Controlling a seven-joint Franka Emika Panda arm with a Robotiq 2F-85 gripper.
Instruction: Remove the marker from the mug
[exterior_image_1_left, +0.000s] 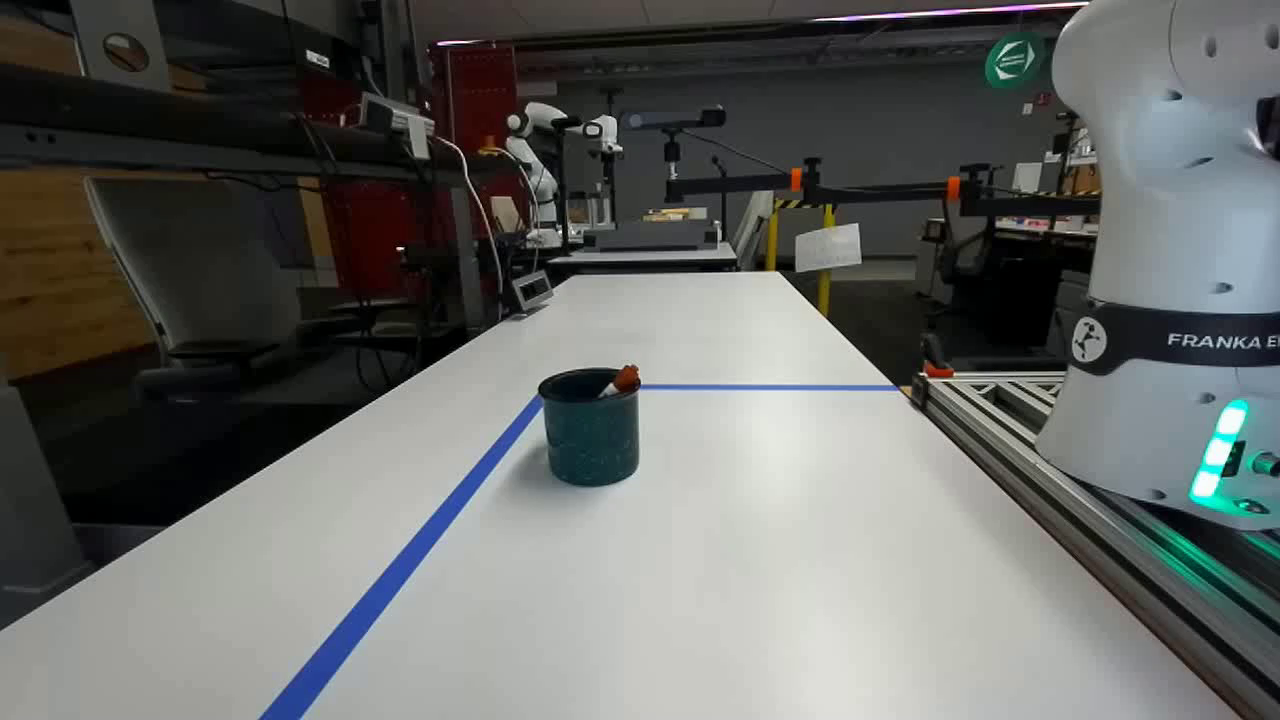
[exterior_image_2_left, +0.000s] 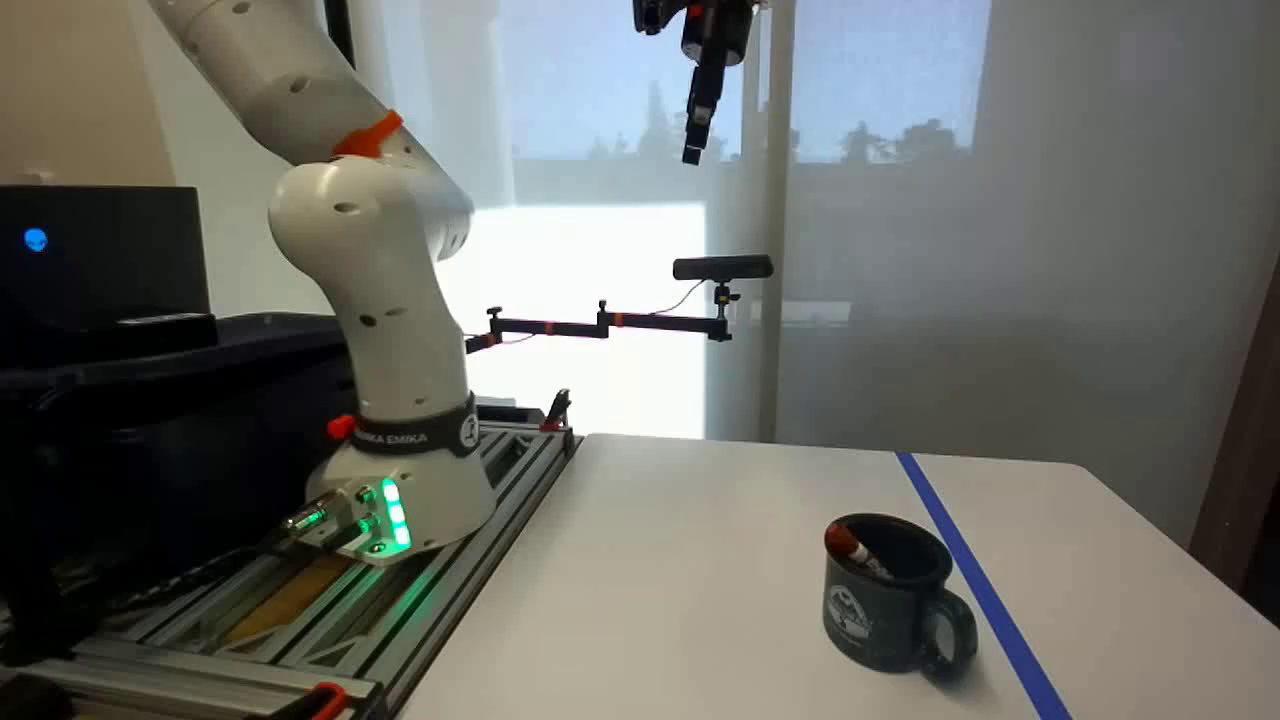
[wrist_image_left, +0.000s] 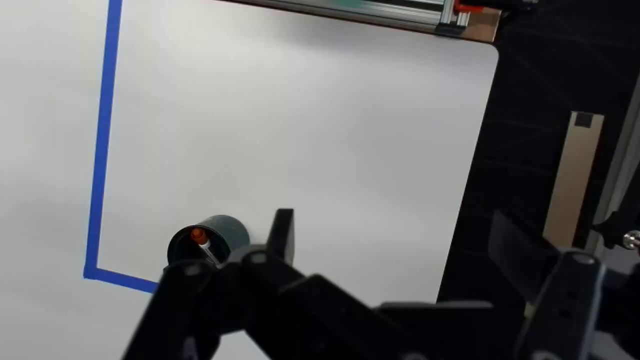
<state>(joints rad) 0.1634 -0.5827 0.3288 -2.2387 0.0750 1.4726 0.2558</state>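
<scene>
Find the marker (exterior_image_2_left: 858, 552) inside the mug (exterior_image_2_left: 893, 624), not yet out, tilted, with its red cap (exterior_image_2_left: 842, 541) poking up at the rim, on the left in an exterior view, and with its lower end hidden by the wall. Note the mug upright on the table (exterior_image_2_left: 700, 560), near the blue tape (exterior_image_2_left: 988, 600), with its handle (exterior_image_2_left: 963, 640) to the near right in an exterior view. See the claw (wrist_image_left: 390, 227) high over the table, well apart from both, with fingers (wrist_image_left: 286, 235) spread wide and nothing between them. Expect a light, stiff thing, likely smooth plastic, a little slippery, hardly fragile, apt to roll or swing inside the mug. Best to pinch the cap from its two sides, along the rim rather than across it, so as not to bite the mug as well. Beware of pulling the cap off; where possible, reach a bit lower for the white barrel (wrist_image_left: 208, 250). Then lift along the tilt, to avoid dragging or tipping the mug.
</scene>
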